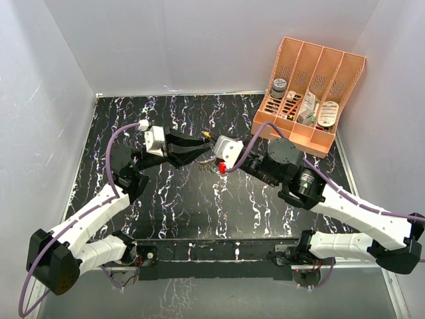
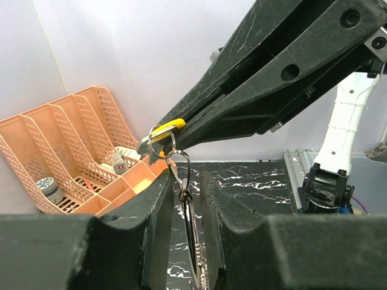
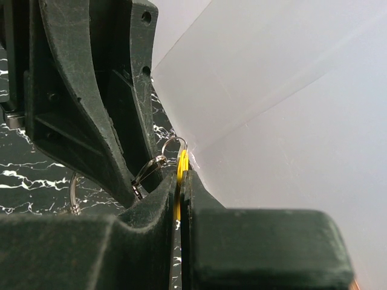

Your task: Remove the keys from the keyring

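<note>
The two grippers meet above the middle of the table. My right gripper [image 3: 181, 172] is shut on the yellow key [image 3: 181, 162], pinching its plastic head flat; this also shows in the left wrist view [image 2: 168, 127]. A small silver loop and a clasp [image 3: 148, 169] hang from that key. The keyring [image 2: 192, 229] stands edge-on between the fingers of my left gripper [image 2: 187, 178], which is closed to a narrow gap around it; a ball chain lies against the right finger. In the top view the grippers [image 1: 201, 153] [image 1: 209, 141] touch tips. A green speck [image 1: 214, 169], probably the green key, hangs just below them.
An orange slotted organizer tray [image 1: 312, 136] with small items stands at the back right, close behind the right arm; it also shows in the left wrist view [image 2: 36, 145]. White walls enclose the black marbled table [image 1: 172, 206] on three sides.
</note>
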You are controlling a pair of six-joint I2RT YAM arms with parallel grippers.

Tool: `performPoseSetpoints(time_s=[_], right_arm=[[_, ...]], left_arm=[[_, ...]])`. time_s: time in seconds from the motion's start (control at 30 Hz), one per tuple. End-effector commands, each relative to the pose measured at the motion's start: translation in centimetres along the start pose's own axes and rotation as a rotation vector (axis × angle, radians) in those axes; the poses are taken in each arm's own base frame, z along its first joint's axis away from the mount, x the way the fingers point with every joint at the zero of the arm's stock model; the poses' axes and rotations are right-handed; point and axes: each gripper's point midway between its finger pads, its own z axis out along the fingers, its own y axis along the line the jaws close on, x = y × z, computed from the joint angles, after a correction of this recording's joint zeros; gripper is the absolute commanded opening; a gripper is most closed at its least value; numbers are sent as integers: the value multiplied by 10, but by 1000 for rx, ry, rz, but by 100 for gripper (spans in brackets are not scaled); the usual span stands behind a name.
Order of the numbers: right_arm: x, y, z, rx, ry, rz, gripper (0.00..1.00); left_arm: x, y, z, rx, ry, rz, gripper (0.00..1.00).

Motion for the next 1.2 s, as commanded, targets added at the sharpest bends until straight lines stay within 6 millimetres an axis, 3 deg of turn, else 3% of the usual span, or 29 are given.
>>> performPoseSetpoints(time_s=[0.0, 0.27, 0.43, 0.57, 0.9, 1.17], right_arm=[[-28, -23, -7, 75, -100, -1, 0], [-29, -24, -7, 81, -104, 0, 0], [-28, -23, -6, 80, -102, 0, 0], [-27, -23, -5, 79, -99, 0, 0], [-25, -20, -4, 71, -94, -1, 0], [-24, -20, -3, 71, -91, -1, 0]], left_arm=[[-10, -4, 2, 41, -36, 14, 21], [1, -3, 3, 44, -34, -33, 19], [-2, 0, 1, 14, -53, -16, 12], [-5, 1, -1, -3, -63, -9, 12], [-10, 3, -1, -22, -87, -12, 26], [-12, 3, 1, -11, -96, -9, 27]])
